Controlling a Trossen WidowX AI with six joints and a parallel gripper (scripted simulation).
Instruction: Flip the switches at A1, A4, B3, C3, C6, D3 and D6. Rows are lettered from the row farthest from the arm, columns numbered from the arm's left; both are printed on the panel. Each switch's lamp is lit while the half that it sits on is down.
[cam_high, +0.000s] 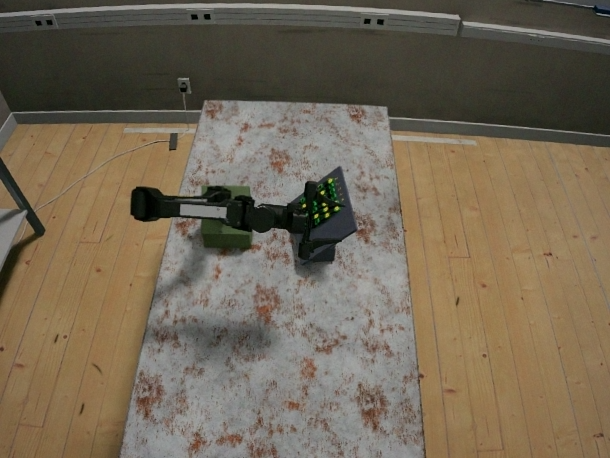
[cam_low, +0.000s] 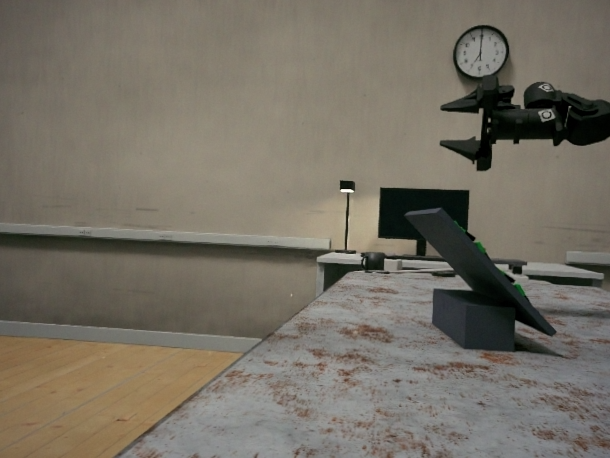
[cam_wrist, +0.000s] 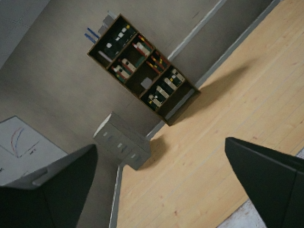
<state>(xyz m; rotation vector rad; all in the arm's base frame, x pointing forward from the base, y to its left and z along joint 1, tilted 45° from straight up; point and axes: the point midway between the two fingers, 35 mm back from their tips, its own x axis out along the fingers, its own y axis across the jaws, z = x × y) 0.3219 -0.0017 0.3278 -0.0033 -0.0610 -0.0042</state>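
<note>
A long table (cam_high: 280, 350) with a rust-speckled white top stands on a plank floor before a grey wall that carries a clock (cam_low: 480, 51). The switch panel (cam_high: 334, 220) leans on a dark block (cam_low: 472, 320) near the table's middle, its face tilted up toward the arm, presumably so that each rocker can be pressed from above and in front. Green rockers and yellowish lamps show on it from the top view, but the printed letters and the individual lamp states are too small to read. The arm reaches out from its green base (cam_high: 225, 240), and the gripper (cam_low: 457, 125) hangs high above the panel's upper edge, well apart from it, fingers spread wide with nothing between them (the wrist view looks past both fingertips at the floor and a far bookshelf (cam_wrist: 142, 70), not at the panel). That height looks like a staging pose: my judgement is that it must pitch down and descend before any fingertip can reach a switch.
</note>
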